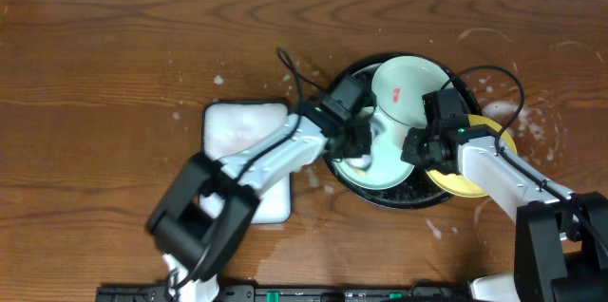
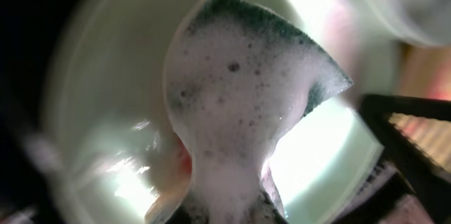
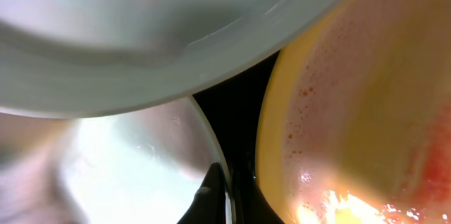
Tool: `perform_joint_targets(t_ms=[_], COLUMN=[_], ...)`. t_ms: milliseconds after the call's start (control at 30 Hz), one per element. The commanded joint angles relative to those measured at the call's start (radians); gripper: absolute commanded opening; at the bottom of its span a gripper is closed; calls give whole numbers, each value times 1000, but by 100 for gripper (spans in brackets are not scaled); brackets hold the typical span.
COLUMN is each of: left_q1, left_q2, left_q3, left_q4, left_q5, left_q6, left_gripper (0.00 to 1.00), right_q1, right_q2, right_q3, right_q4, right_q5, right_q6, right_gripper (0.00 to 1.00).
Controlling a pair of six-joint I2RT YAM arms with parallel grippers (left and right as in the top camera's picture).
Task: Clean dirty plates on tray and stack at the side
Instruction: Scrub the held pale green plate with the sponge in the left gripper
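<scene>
Three dirty plates point(image 1: 446, 183) are contained in the black tray point(image 1: 394, 198). A foamy sponge point(image 2: 239, 111) is gripped by the left hand point(image 1: 353, 150) against the lower mint plate point(image 1: 382, 174); the right hand point(image 1: 420, 145) is closed, its hold unclear. The tilted upper plate point(image 1: 404, 88) may be toppled by a scrubbing nudge.

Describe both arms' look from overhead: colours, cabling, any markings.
Both match: white links between bulky black joint housings. The left arm has a thin black cable at its wrist; the right arm has a looping black cable and a small green spot near its wrist.
</scene>
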Motion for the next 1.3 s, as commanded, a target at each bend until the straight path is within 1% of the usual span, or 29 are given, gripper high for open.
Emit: perform_joint_targets(t_ms=[0, 67, 100, 167, 267, 333, 367, 433, 467, 533, 600, 667, 733, 833, 933, 1033, 1100, 1200, 1267], left_q1=[-19, -18, -18, -14, -12, -12, -12, -12, -12, -13, -14, -14, -14, -17, -28, -46, -60, -80, -91], left_q2=[70, 102, 112, 123, 116, 109, 109, 108, 108, 108, 108, 108, 111, 125, 144, 155, 157, 157, 157], left_q3=[13, 13, 13, 13, 13, 16, 18, 22, 23, 23, 23, 23, 22, 22, 22, 22, 22, 22, 22], left_q4=[49, 68, 68, 54, 2, -34, -49, -72, -79, -88, -85, -71, -35, 47, 115, 146, 146, 146, 142], left_q5=[4, -15, -47, -175, -449, -606, -657, -727, -744, -748, -732, -657, -518, -274, -109, -8, 29, 104, 129], left_q6=[-84, -83, -80, -51, 7, 53, 72, 111, 134, 139, 130, 104, 71, -17, -114, -166, -189, -193, -193], left_gripper=[7, 7, 7, 8, 7, 8, 8, 7, 8, 7, 8, 7, 7, 7, 8, 7, 7, 8, 8], right_q1=[-10, -10, -10, -10, -10, -10, -10, -10, -10, -10, -10, -10, -10, -10, -10, -10, -10, -10, -10], right_q2=[23, 23, 23, 23, 23, 23, 23, 23, 23, 23, 23, 23, 23, 23, 23, 23, 23, 23, 23], right_q3=[-13, -13, -13, -13, -13, -13, -13, -13, -13, -13, -13, -13, -13, -13, -13, -13, -13, -13, -13], right_q4=[1, 1, 0, 0, 0, -2, -2, -3, -3, -5, -5, -4, -4, -3, -3, -3, -3, -3, -1], right_q5=[141, 141, 141, 140, 118, 119, 119, 119, 119, 119, 119, 119, 119, 119, 119, 119, 119, 119, 119], right_q6=[-4, -4, -4, -8, -31, -36, -45, -61, -76, -92, -103, -113, -119, -140, -174, -202, -206, -206, -206], right_gripper=[1, 1, 1, 1, 1, 1, 1, 1, 1, 1, 1, 1, 1, 1, 1, 1, 1, 1, 1])
